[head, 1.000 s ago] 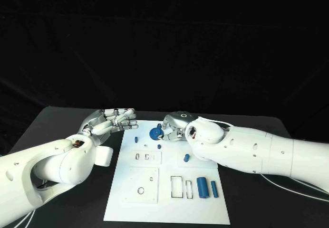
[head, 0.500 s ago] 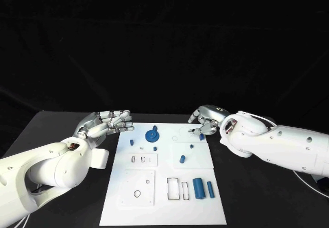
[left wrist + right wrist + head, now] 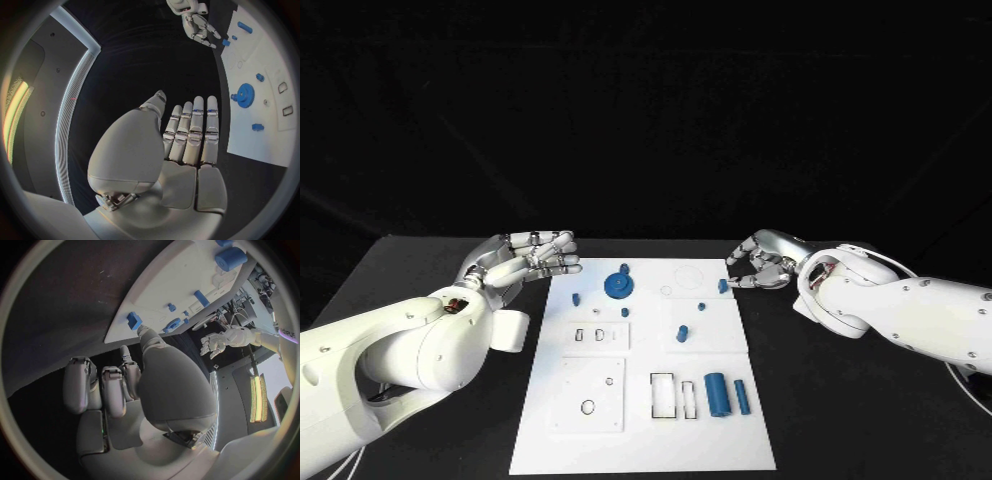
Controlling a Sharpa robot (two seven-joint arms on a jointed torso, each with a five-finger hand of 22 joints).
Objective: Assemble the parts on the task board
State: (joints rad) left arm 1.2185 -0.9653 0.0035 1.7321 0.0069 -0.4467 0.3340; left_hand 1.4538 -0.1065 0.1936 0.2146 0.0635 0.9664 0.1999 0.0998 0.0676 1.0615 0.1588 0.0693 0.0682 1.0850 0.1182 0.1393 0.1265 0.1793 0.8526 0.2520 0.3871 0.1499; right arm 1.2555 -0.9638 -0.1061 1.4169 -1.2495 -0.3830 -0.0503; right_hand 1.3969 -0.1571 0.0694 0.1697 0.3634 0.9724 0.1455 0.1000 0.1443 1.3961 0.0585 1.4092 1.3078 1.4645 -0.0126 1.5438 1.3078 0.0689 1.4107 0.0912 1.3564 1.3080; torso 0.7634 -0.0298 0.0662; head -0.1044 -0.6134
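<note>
Two hands flank the task board in the head view. The left hand hovers off the board's far left corner, fingers together and lightly bent, holding nothing. The right hand sits just off the board's far right edge, fingers curled in, empty; a small blue part stands at that edge, just beside its fingertips. On the board lie a blue gear, a short peg mid-board, and a thick cylinder beside a thin one near the front. Bare black table lies open on both sides of the board.

Left wrist view: the left hand's fingers are straight and side by side over dark table, the board's edge beside them; the gear stands inboard, the right hand beyond.

Right wrist view: the right hand's fingers are folded toward the palm, and the thumb tip points at the small blue part on the board's rim; whether they touch cannot be told. No legible writing shows on the board.
</note>
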